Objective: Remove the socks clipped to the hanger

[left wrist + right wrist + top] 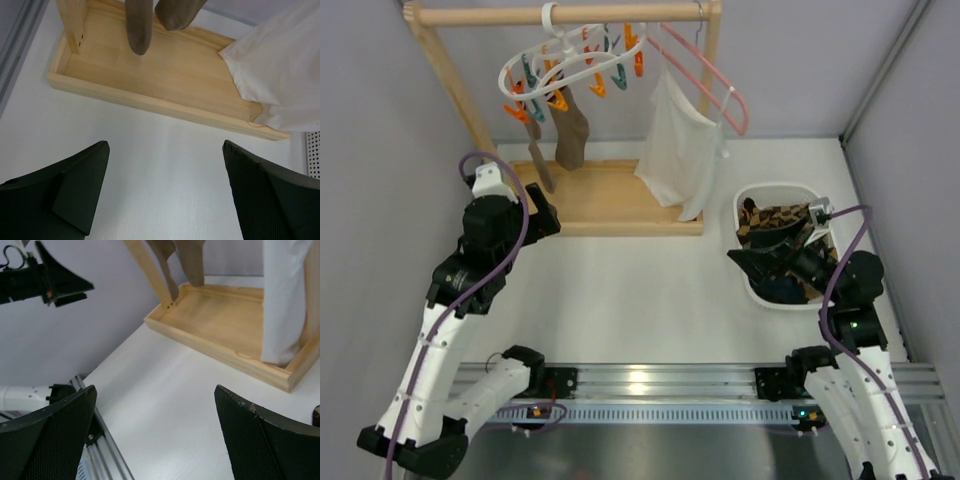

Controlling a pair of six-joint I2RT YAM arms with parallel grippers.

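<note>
— What's around you?
— White table (640,300), grey walls (380,150). Brown socks (570,130) hang clipped to the white hanger (560,62) on the wooden rack (570,14).
— And your jaws?
— My left gripper (165,150) and right gripper (155,392) both gape wide, holding nothing.

Noted two brown socks (570,130) clipped to white hanger (582,52) on wooden rail (500,15), beside white cloth (680,150) on pink hanger (715,85). Found patterned cloth (775,225) in white basket (775,187) on counter (640,290).
</note>
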